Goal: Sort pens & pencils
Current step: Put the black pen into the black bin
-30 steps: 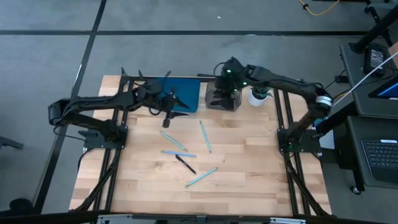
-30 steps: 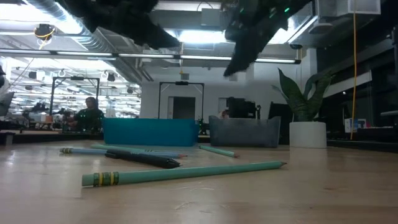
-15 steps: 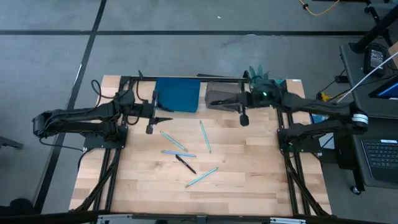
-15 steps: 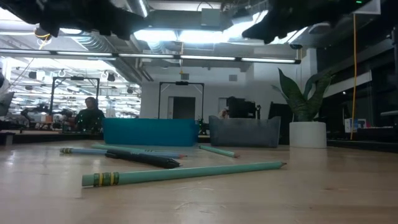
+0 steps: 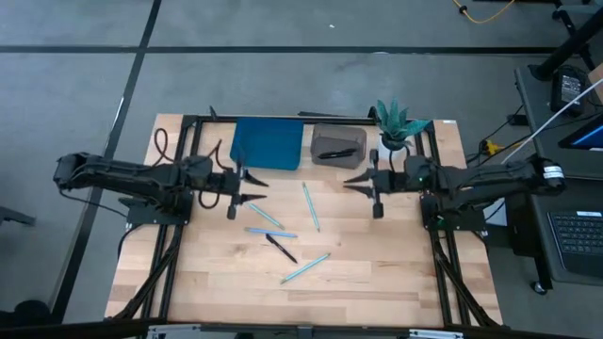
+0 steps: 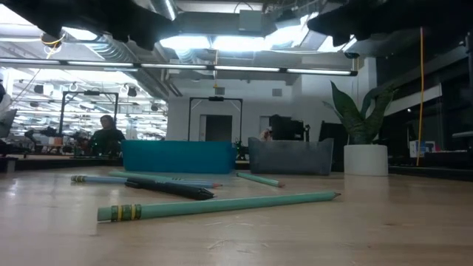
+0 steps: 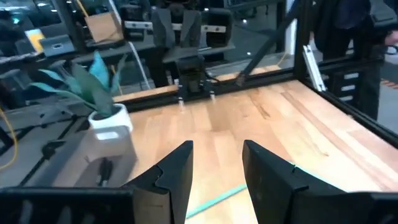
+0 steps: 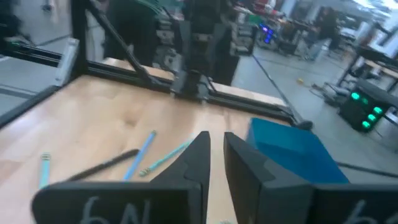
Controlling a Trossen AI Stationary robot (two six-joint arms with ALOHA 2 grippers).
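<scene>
Pencils (image 5: 311,206): long, v. thin light-teal wooden sticks; low view shows one close up w/ a yellow-green band at its butt end (image 6: 222,205). Four counted on the pale wood-plank table (image 5: 377,273), loosely scattered mid-table: one upright-ish near centre, two to its left, one lowest, slanted. Pens: short slim black sticks. One lies on the table (image 5: 281,249) between the pencils, its tip just beside the flat-lying pencil; cannot tell if they touch. More dark sticks sit inside the grey rectangular tray (image 5: 338,143) at the back; count not clear, looks like two.

Vs. a second ago: right gripper (image 5: 363,182) was over the grey tray w/ fingers wider; now it has pulled back toward the right side of the table, hovering above bare wood, fingers nearly together w/ a thin gap, nothing between them. Left gripper (image 5: 247,186) was by the blue rectangular bin's (image 5: 268,143) front edge; now it sits lower-left of that bin, over the table, fingers apart, empty. Pencils and the loose pen have not shifted.

Other counts: one blue bin, one grey tray, one green spiky plant in a white pot (image 5: 396,127) at the back right, two arms. One person seated far off in the room behind, seen in low view (image 6: 108,135).
</scene>
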